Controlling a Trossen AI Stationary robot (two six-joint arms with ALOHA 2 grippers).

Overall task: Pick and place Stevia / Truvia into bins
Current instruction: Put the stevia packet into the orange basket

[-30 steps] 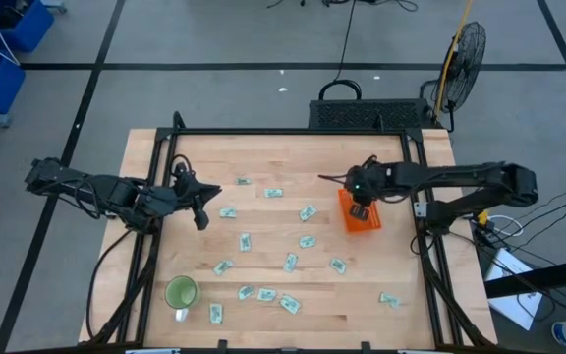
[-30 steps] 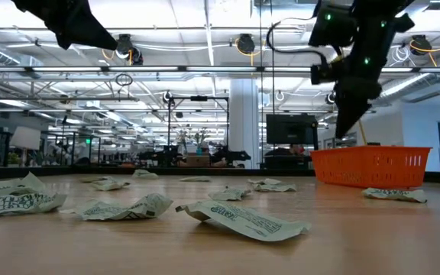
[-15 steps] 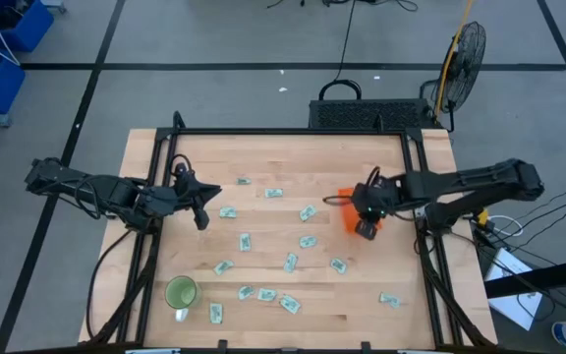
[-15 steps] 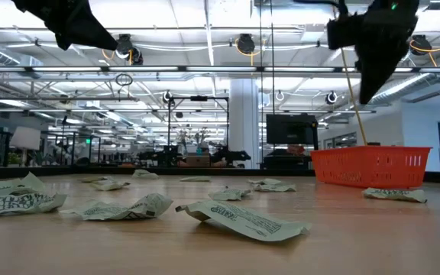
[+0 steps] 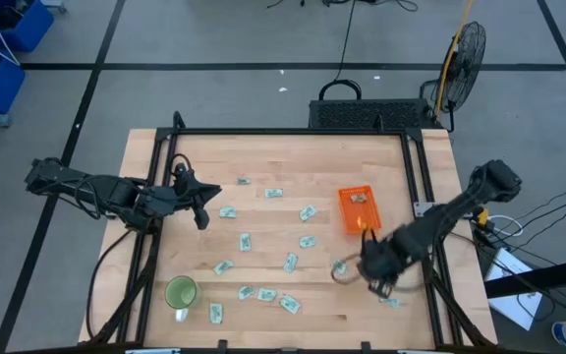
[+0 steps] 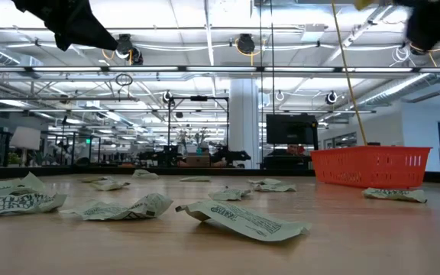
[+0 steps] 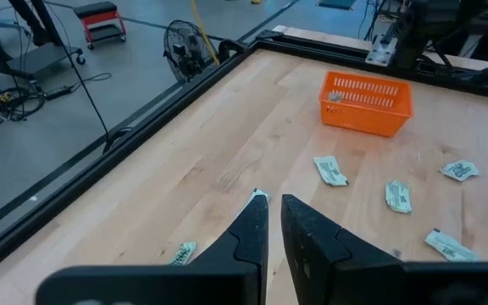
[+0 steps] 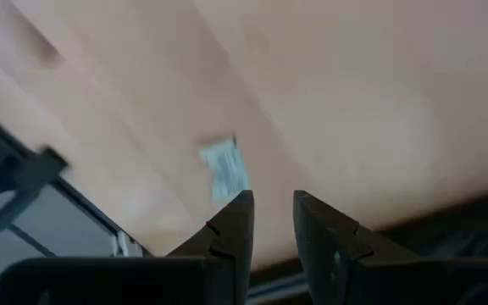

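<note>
Several pale green-and-white sachets (image 5: 291,262) lie flat, scattered over the wooden table; one sachet (image 5: 360,199) lies inside the orange tray (image 5: 350,222) at the right. My right gripper (image 5: 379,283) hangs open above the table near the front right, pointing down, with nothing between its fingers. A single sachet (image 8: 224,169) lies on the wood just beyond its fingertips (image 8: 237,207). My left gripper (image 5: 201,211) hovers at the table's left, holding nothing, its fingers (image 7: 259,222) a narrow gap apart.
A round green cup (image 5: 181,292) stands at the near left corner. Black frame rails (image 5: 423,197) run along the table's sides. A fan (image 5: 465,54) and a black case (image 5: 367,113) stand on the floor beyond the far edge.
My right gripper has swung from above the orange tray toward the table's near edge, tipping to point more steeply down and rolling about its own axis. It now hangs over the front right of the table. The sachets have stayed where they were.
</note>
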